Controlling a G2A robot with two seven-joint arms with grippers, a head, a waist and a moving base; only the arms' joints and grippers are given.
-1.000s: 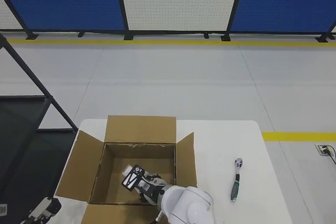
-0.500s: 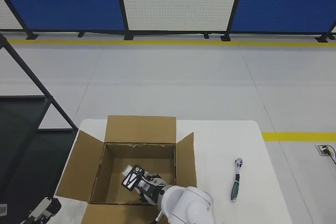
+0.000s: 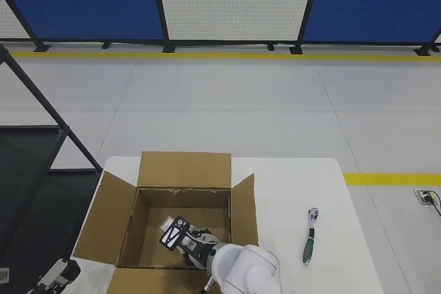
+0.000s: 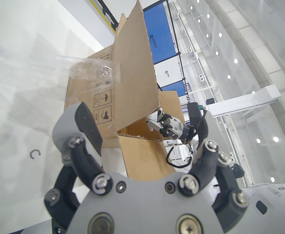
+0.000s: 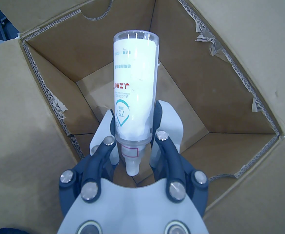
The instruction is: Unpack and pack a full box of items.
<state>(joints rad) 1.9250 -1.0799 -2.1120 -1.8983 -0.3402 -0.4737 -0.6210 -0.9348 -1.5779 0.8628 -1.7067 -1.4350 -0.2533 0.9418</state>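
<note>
**One gripper clamped, the other spread wide**

The right arm (image 3: 242, 270) extends over the near edge of the box (image 5: 218, 25). The right gripper (image 5: 135, 116) is inside, both fingers (image 5: 171, 122) pressed against a bottle (image 5: 135, 74) near its neck, with the base pointing away from the wrist. The left gripper (image 4: 143, 122) hangs outside the box, well above the table, fingers wide apart and holding nothing.

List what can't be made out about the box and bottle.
Floor of the box: the bottle covers its middle in the right wrist view, an arm its near part in the top view; other items could lie unseen.
Height of the bottle above that floor: cannot tell, the right end effector looks along it.
Inside of the box from the left end effector: a raised flap hides it.
The ratchet: too small for detail, top view.
</note>
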